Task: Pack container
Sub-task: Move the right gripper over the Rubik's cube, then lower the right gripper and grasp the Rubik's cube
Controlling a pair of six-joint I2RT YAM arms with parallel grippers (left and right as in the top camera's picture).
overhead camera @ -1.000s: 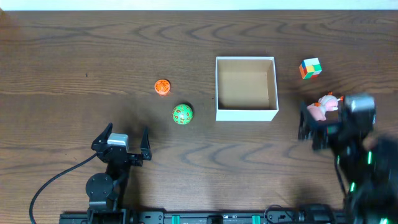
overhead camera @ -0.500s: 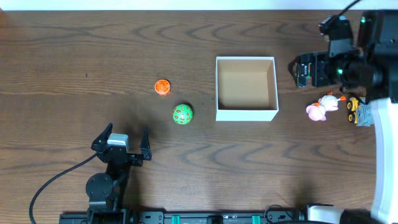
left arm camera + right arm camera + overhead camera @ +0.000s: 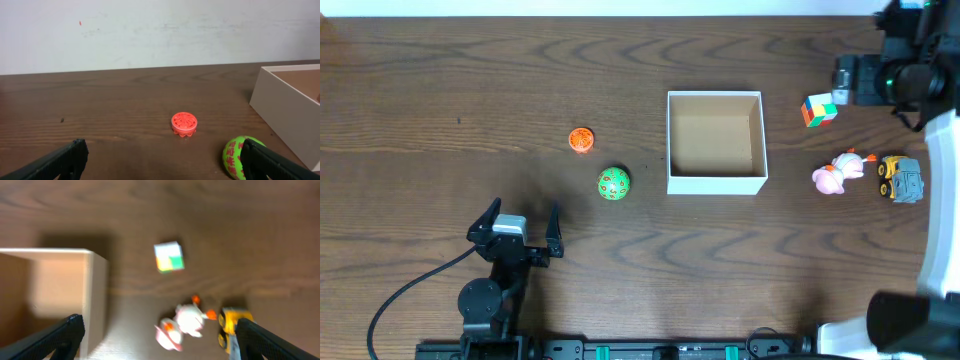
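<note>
The container point(image 3: 716, 182) is a square white-walled box with a brown inside, empty, at table centre; its wall shows in the left wrist view point(image 3: 280, 107) and the right wrist view point(image 3: 97, 300). An orange disc point(image 3: 581, 140) point(image 3: 184, 123) and a green ball point(image 3: 614, 183) point(image 3: 235, 156) lie left of it. A multicoloured cube point(image 3: 818, 109) point(image 3: 169, 256), a pink-and-white toy point(image 3: 838, 172) point(image 3: 181, 324) and a yellow toy truck point(image 3: 900, 178) point(image 3: 231, 325) lie right of it. My left gripper point(image 3: 516, 226) point(image 3: 160, 162) is open and empty. My right gripper point(image 3: 850, 80) point(image 3: 156, 335) is open, high above the right-side toys.
The right arm's white link point(image 3: 940, 200) runs along the right edge of the overhead view. A pale wall point(image 3: 160, 30) stands behind the table's far edge. A black cable point(image 3: 410, 290) trails from the left gripper.
My right arm has swung from the middle right up to the far right corner, uncovering the truck. The left arm has not moved.
</note>
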